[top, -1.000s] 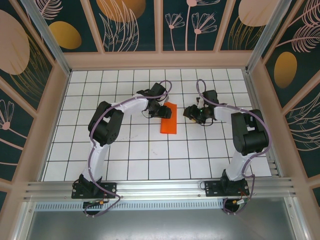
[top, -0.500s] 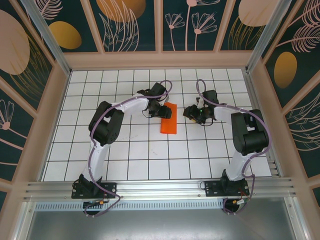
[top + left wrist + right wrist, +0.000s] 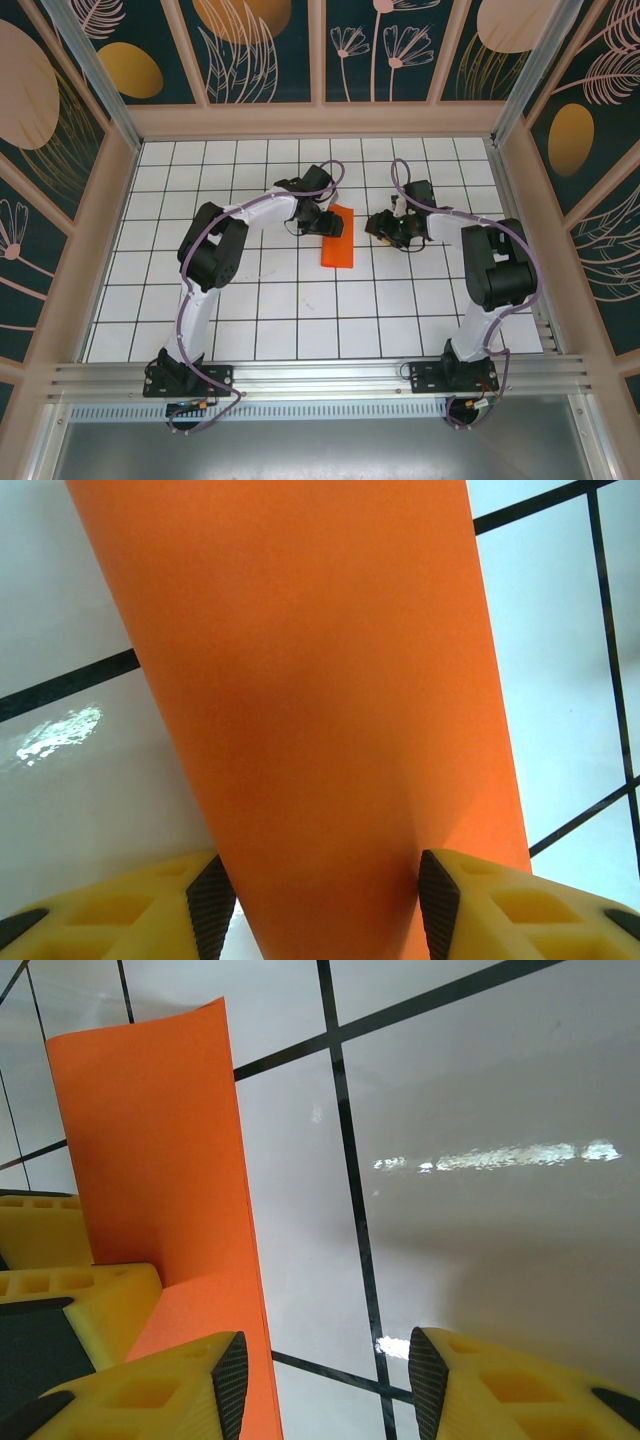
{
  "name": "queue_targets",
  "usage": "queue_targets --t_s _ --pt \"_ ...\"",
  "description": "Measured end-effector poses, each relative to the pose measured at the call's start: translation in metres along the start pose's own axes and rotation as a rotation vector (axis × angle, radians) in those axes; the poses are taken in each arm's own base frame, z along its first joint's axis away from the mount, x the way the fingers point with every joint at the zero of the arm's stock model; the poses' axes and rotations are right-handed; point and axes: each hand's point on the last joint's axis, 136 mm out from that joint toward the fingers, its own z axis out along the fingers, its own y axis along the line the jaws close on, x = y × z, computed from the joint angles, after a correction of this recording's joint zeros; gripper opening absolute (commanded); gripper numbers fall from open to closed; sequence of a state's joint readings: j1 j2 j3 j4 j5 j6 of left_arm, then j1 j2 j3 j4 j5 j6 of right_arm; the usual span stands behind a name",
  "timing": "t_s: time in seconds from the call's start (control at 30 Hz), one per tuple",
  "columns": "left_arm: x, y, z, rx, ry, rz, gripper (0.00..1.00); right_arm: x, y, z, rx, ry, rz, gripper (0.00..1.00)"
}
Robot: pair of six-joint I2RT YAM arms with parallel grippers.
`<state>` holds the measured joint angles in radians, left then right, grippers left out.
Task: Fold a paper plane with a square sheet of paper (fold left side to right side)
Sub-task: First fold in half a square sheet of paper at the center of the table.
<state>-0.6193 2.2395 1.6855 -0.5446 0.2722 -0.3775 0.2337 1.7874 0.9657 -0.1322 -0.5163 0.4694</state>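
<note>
The square sheet of paper (image 3: 338,246) is a bright orange upright rectangle on the white grid floor, near the middle. My left gripper (image 3: 322,222) is at its upper left edge. In the left wrist view the paper (image 3: 300,680) spreads wider than the gap, and the left gripper (image 3: 325,905) stands open with only its right fingertip over it, the left one just outside the left edge. My right gripper (image 3: 385,227) is just right of the sheet. It is open (image 3: 328,1380) over bare floor, its left finger above the paper's right edge. From the right wrist the paper's far part (image 3: 150,1140) stands up as a flap beside the left gripper's yellow fingers (image 3: 70,1300).
The white tiled floor (image 3: 300,300) is ringed by a low wooden frame (image 3: 320,122) with patterned walls behind. A metal rail (image 3: 320,378) runs along the near edge by the arm bases.
</note>
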Motion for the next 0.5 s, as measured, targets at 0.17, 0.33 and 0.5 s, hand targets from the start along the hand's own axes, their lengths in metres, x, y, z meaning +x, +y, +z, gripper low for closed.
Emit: queue_targets --t_s 0.17,0.33,0.5 --pt "0.0000 -0.0001 -0.0002 0.000 0.001 0.000 0.54 0.0005 0.0005 0.0003 0.000 0.001 -0.001 0.49" --pt "0.0002 0.0001 -0.0001 -0.001 0.002 0.003 0.55 0.0007 0.0007 0.0004 -0.001 0.002 -0.002 0.49" --pt "0.0000 -0.0007 0.0000 0.002 0.002 0.004 0.57 0.0010 0.0011 0.0006 -0.001 0.003 -0.003 0.49"
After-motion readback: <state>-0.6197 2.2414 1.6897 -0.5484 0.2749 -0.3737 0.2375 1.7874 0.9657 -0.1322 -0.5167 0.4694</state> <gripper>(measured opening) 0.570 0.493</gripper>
